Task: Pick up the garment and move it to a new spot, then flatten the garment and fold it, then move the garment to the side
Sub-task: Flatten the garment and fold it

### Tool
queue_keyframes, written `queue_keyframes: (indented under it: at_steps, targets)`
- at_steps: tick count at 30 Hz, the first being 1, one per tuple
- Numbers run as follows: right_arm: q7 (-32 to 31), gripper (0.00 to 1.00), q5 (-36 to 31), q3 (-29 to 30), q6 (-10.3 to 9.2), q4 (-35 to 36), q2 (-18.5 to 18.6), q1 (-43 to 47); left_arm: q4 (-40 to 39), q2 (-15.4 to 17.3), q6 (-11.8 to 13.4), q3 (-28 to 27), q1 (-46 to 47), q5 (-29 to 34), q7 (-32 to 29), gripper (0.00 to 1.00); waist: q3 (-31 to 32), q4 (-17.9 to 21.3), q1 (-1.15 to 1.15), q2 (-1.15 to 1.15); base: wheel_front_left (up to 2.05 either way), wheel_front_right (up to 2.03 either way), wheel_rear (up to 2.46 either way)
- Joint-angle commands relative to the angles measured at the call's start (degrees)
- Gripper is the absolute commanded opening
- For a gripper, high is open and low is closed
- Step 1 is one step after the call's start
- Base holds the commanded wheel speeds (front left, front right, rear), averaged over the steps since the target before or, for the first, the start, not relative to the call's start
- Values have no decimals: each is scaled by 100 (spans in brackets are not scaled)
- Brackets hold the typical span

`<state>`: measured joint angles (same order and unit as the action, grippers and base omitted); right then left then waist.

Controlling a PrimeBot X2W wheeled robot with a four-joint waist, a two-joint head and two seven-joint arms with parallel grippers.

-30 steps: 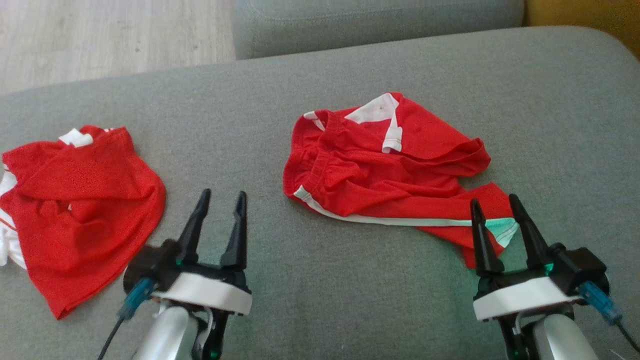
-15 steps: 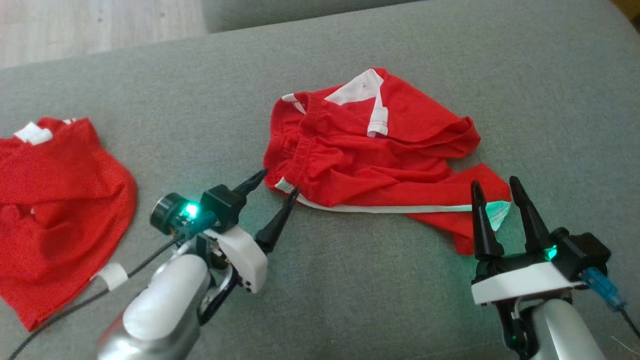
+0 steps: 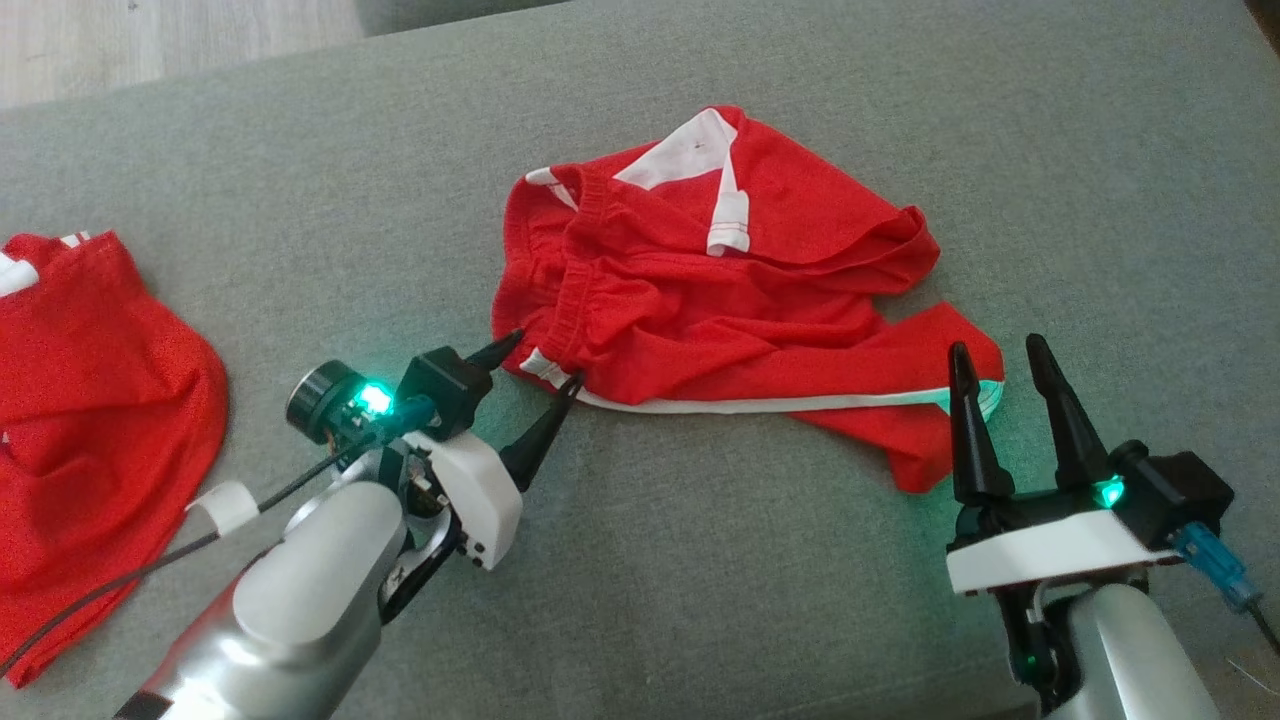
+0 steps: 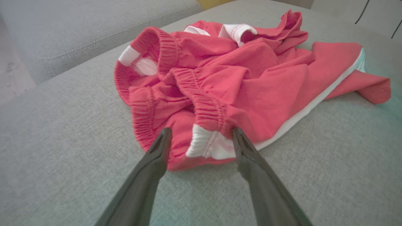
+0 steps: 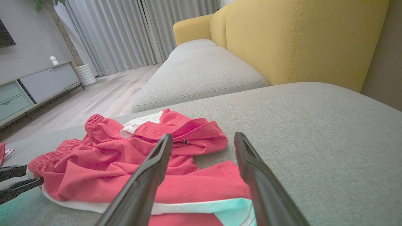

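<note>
Head view: we have swung the left gripper (image 3: 549, 357) from its rest pose to the waistband corner of the red shorts (image 3: 720, 310), which lie crumpled mid-cushion on the grey sofa (image 3: 700, 580). Its jaws stand fully spread, straddling that corner and holding nothing. The right gripper (image 3: 997, 344) waits open and empty beside the leg hem. We judge pickup imminent.

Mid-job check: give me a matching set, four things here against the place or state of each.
Things:
1. left gripper
2. right gripper
3. shorts
4. other garment

Place or state:
A. far left on the cushion
B. open, at the leg hem
C. crumpled mid-cushion
D. open, tips astride the waistband corner

Pairs: 1-D, 2-B, 3-C, 4-A
</note>
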<state>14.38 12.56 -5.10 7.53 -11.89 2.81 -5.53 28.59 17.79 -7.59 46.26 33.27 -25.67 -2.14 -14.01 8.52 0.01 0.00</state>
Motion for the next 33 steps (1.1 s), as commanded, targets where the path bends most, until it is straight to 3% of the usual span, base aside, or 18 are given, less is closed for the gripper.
queue_keyframes:
  at_steps: [1, 2, 3, 15, 33]
  targets:
    - [62, 100, 19, -104, -4, 189, 7, -159, -112, 179, 10, -75, 325, -100, 2, 49, -25, 19, -1, 0, 0, 0, 0]
    - [62, 100, 19, -104, -4, 189, 7, -159, -112, 179, 10, -75, 325, -100, 2, 49, -25, 19, -1, 0, 0, 0, 0]
    - [62, 100, 11, -104, -4, 166, 7, -151, -102, 187, 10, -39, 342, -138, 14, 0, -27, 23, -1, 0, 0, 0, 0]
    - [-250, 100, -68, 508, -4, -840, 7, -253, -108, 115, 146, -94, 321, -344, 444, 0, 10, -127, -1, 0, 0, 0, 0]
    - [-563, 100, -84, 394, -4, -1624, 7, -607, -303, 99, 222, 12, 284, -407, 425, 0, 35, -236, -1, 0, 0, 0, 0]
